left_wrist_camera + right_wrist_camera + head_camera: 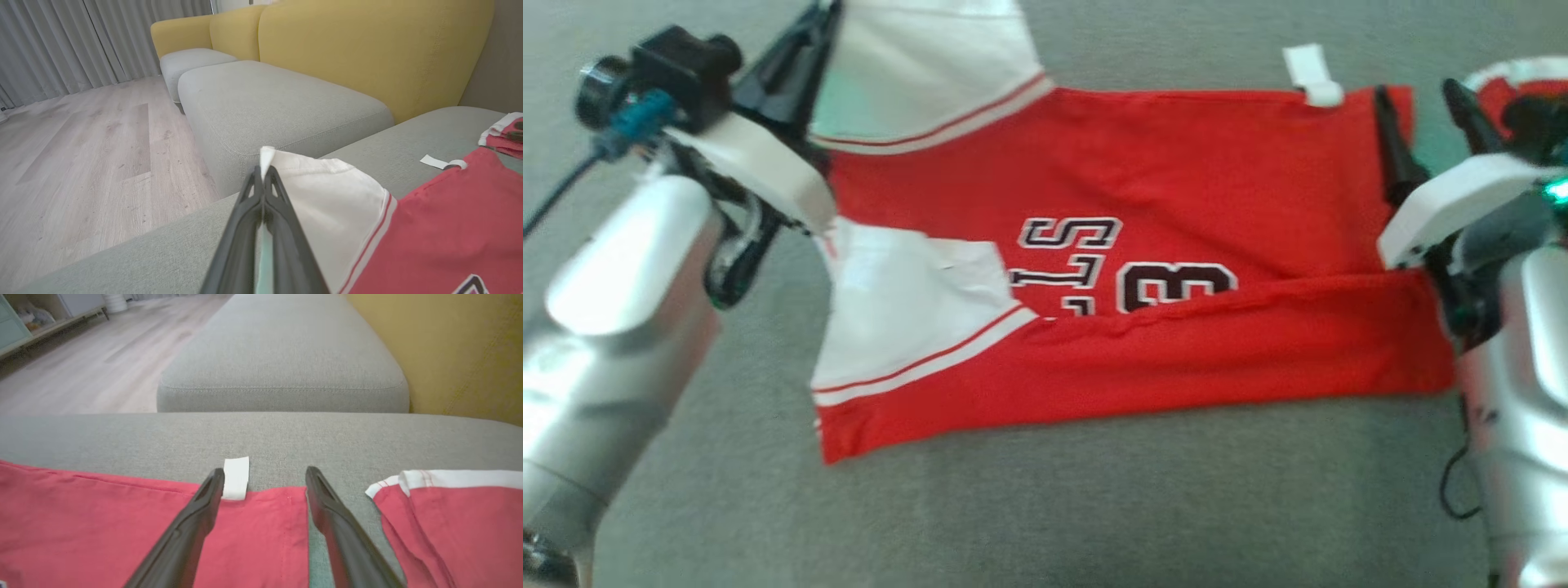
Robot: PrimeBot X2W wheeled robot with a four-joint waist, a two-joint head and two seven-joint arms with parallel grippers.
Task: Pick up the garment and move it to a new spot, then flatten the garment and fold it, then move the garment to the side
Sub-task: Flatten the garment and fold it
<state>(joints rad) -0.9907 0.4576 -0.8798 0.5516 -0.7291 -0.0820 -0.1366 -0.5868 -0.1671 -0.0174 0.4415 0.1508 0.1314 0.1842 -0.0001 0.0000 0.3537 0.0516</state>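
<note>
1. Grey woven sofa seat cushion (1094, 506) lies under the work, with a mustard-yellow padded backrest (367, 49) behind it and pale wood plank flooring (81, 155) running to grey pleated curtains (61, 41)
2. On the cushion the red fabric jersey garment (1176, 163) lies spread out, with white sleeves and black-and-white lettering; its near long edge is folded up over part of the lettering
3. A small white cloth tag (1313, 77) sticks out from the garment's far hem onto the cushion
4. The left gripper (818, 28) has its fingers pinched tight on the edge of the far white sleeve
5. The right gripper (1414, 88) has its fingers spread wide and grasps nothing; one finger is over the red cloth just beside the tag, the other over bare cushion past the garment's edge
6. A second red cloth piece with white trim (449, 522) lies near that edge, apart from the garment
</note>
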